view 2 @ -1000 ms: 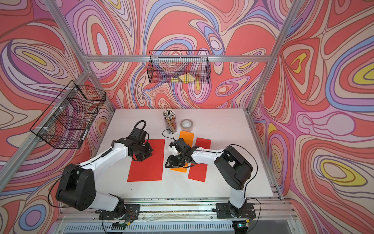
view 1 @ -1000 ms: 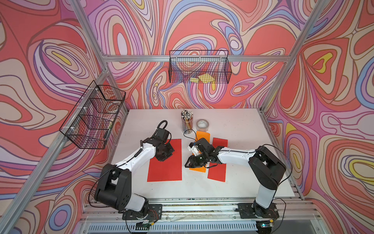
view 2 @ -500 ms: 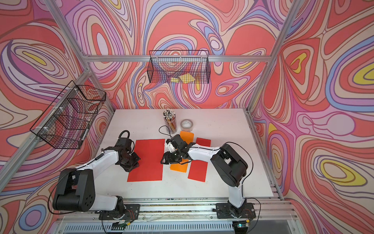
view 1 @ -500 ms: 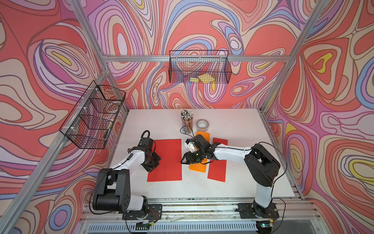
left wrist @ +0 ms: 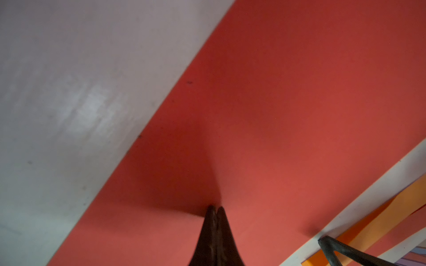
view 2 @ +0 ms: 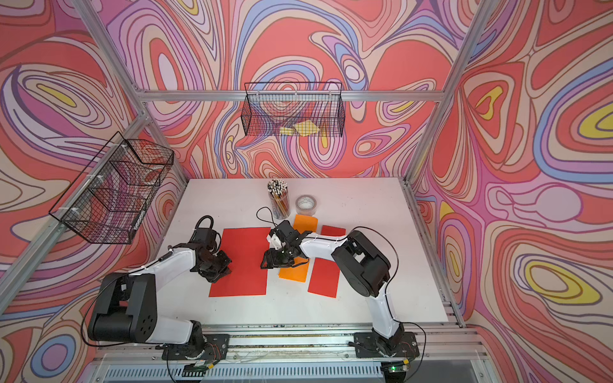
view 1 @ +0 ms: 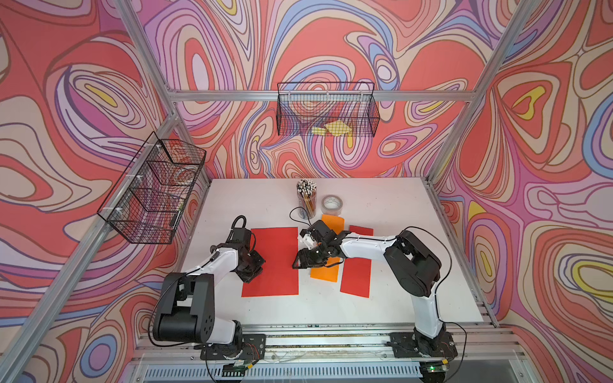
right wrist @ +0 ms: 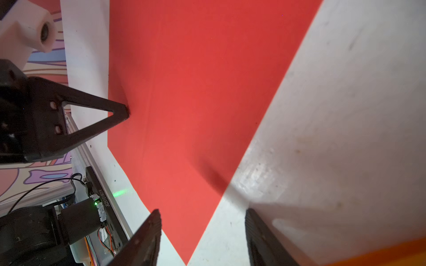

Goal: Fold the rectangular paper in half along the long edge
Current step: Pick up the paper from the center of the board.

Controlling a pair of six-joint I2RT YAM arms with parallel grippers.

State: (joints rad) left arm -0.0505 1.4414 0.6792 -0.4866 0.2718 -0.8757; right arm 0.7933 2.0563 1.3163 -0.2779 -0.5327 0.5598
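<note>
White desk (view 1: 381, 199). Left of its centre, lying flat: large red paper (view 1: 275, 255), long axis running from the robot's side toward the back wall. Just right of it, apart: narrower orange sheet (view 1: 326, 265) and red sheet (view 1: 356, 275), seemingly halved already. Left pincer (left wrist: 215, 209): shut tight, tips pressing on the paper just inside its left long edge, gripping nothing. Right pincer (right wrist: 202, 215): jaws apart, straddling the right long edge partway along, holding nothing; paper stretching leftward from it. Likely next: nip that nearer edge, carry it across toward the pinned side.
</note>
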